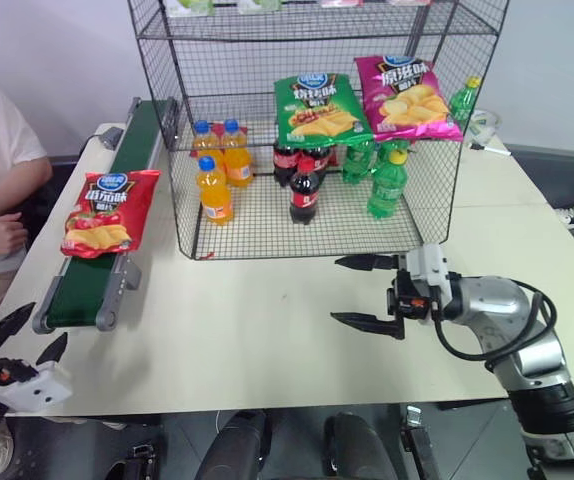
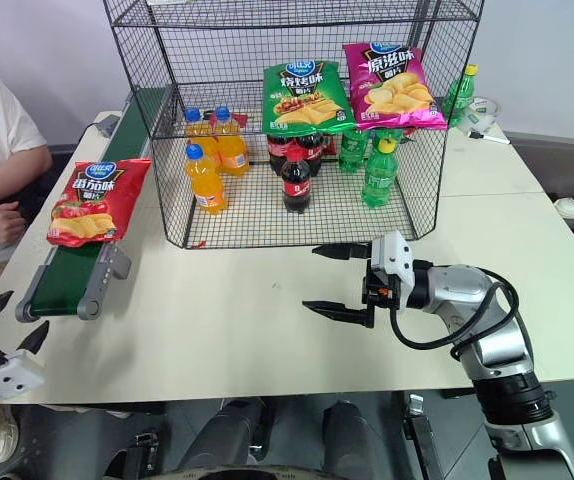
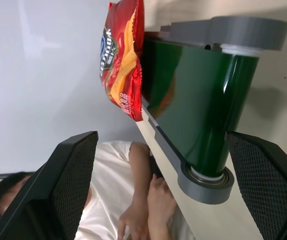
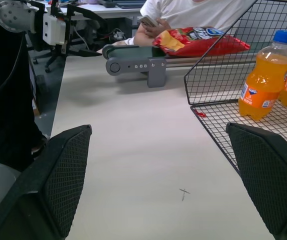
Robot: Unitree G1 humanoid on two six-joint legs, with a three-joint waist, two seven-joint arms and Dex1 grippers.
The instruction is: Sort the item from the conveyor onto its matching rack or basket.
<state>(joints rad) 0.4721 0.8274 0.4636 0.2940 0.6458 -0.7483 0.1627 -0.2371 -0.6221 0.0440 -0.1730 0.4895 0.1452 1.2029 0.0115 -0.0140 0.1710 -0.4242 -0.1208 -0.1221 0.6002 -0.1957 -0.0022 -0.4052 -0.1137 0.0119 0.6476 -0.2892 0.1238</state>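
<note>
From the head camera I see the red bag (image 1: 108, 212) lying flat on the conveyor (image 1: 85, 290), near its near end, with the belt running away toward the rack (image 1: 317, 130) on the table (image 1: 267, 340). My left gripper (image 1: 17, 345) sits off the table's near left corner, short of the belt's end and apart from the bag, its fingers spread with nothing between them. My right gripper (image 1: 367, 292) hangs over the bare table in front of the rack, pointing toward the belt, jaws wide and empty. The head view gives me the rack's contents: a green bag (image 1: 317, 108) and a magenta bag (image 1: 405, 95) propped above cola bottles (image 1: 303, 185) and green bottles (image 1: 387, 180), with orange bottles (image 1: 217, 165) on the left side. The left wrist view adds what the head cannot: I look straight at the belt's end roller (image 3: 203, 175), with the bag's edge hanging over the side rail, and a person's hand (image 3: 156, 200) and white shirt (image 3: 108, 190) beyond it. The right wrist view looks across the tabletop, showing the conveyor side-on with the bag on it, the other gripper (image 4: 78, 30) beside it, an orange bottle just inside the rack's corner, and a small red scrap (image 4: 199, 113) on the table at the rack's edge. The person sits just beside the belt, arm resting near it.
</note>
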